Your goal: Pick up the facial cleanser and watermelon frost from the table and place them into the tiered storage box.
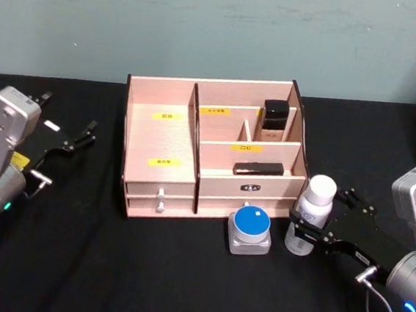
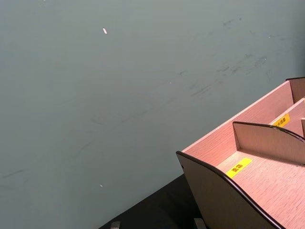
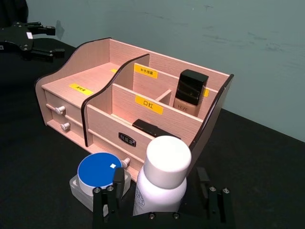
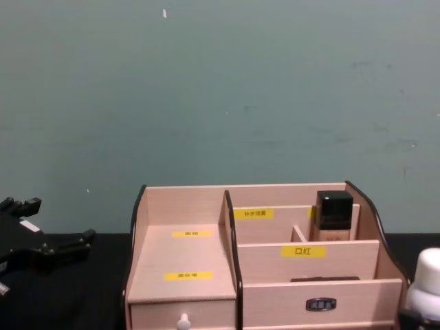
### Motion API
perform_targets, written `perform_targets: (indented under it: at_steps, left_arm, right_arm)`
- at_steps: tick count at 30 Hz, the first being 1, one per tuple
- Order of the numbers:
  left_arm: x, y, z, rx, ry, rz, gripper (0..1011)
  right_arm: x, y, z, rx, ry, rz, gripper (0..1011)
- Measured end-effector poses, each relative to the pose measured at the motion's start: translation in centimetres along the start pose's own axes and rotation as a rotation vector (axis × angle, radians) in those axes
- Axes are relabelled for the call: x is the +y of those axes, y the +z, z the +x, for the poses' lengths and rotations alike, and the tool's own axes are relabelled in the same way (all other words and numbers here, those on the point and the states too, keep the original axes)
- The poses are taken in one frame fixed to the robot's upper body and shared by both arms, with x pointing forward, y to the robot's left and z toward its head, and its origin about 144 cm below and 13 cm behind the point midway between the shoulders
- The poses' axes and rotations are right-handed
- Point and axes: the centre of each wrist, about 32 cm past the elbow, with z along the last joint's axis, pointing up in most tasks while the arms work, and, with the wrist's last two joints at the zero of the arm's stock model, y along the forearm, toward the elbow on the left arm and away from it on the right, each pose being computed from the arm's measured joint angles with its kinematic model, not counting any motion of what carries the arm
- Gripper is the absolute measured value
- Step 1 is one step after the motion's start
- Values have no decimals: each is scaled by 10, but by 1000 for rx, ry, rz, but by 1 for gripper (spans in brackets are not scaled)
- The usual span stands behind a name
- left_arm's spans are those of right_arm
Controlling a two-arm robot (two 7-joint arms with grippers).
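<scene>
Standing in storage box (image 1: 158,133): dark bottle (image 1: 274,119)

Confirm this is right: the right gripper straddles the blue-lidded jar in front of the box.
Wrong in one respect. The right gripper straddles the white bottle, not the blue-lidded jar, which sits beside the bottle in front of the box. The right wrist view shows it.

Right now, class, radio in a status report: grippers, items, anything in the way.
Right gripper open, straddling white bottle. Left gripper open, idle left of storage box. Blue-lidded jar close beside bottle.
</scene>
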Motion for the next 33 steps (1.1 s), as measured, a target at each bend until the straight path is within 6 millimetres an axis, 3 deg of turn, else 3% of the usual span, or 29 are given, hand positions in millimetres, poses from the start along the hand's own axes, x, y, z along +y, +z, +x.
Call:
perform_targets:
  at_steps: [13,33]
  left_arm:
    - [0,0,0,0,0,0,1002]
    - [0,0,0,0,0,0,1001]
  right_arm:
    - [0,0,0,-1,1,3,603]
    - [0,0,0,5,0,7,593]
